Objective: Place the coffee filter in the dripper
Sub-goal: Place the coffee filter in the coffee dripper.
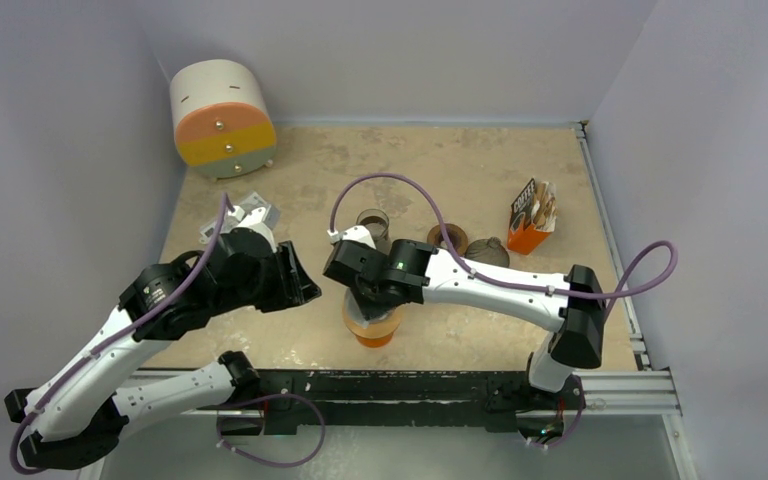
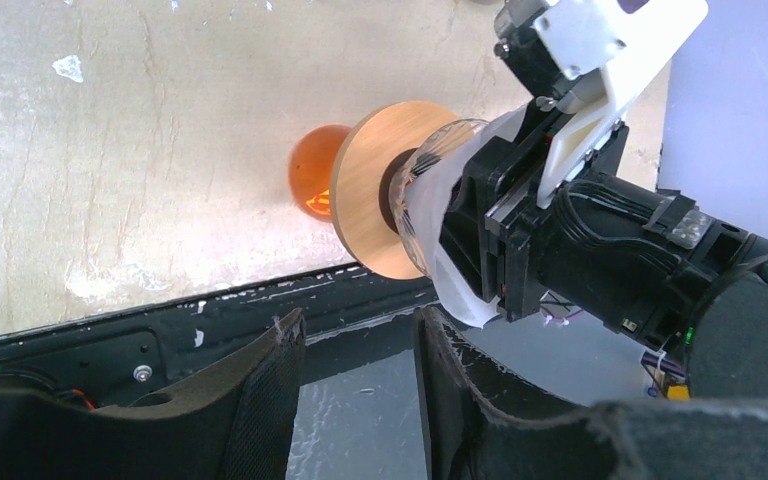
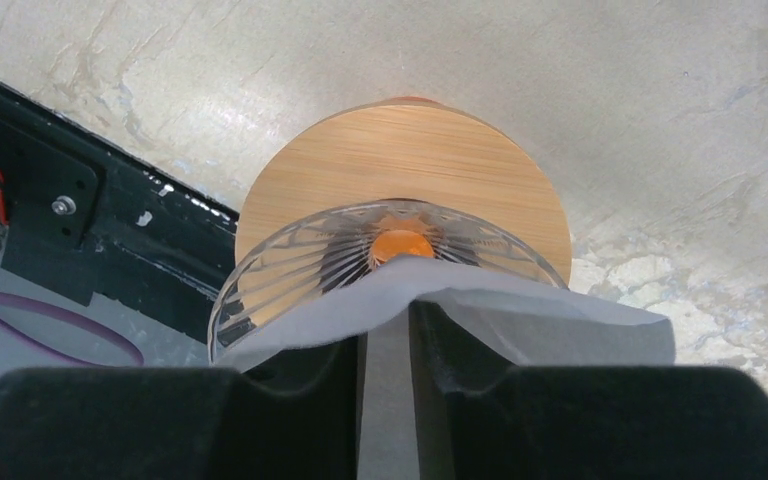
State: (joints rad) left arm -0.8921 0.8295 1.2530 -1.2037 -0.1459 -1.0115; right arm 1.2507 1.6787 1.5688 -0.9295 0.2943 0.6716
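filter (image 3: 530,318) in dripper (image 3: 295,268), right gripper (image 3: 387,345) maybe pinching

Dripper (image 3: 290,270): looked clear ribbed glass, glossy.
Collar (image 3: 410,160): looked pale wood, smooth, matt.
Coffee filter (image 3: 560,325): looked thin white paper, matt.
Counter (image 3: 660,100): looked mottled beige, dull.
Orange vessel (image 2: 310,180): looked translucent, glossy.

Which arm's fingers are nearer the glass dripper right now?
Right. The right fingers sit at the rim of the glass dripper, against the paper filter draped there. The left fingers stand off to its left, apart, holding nothing.
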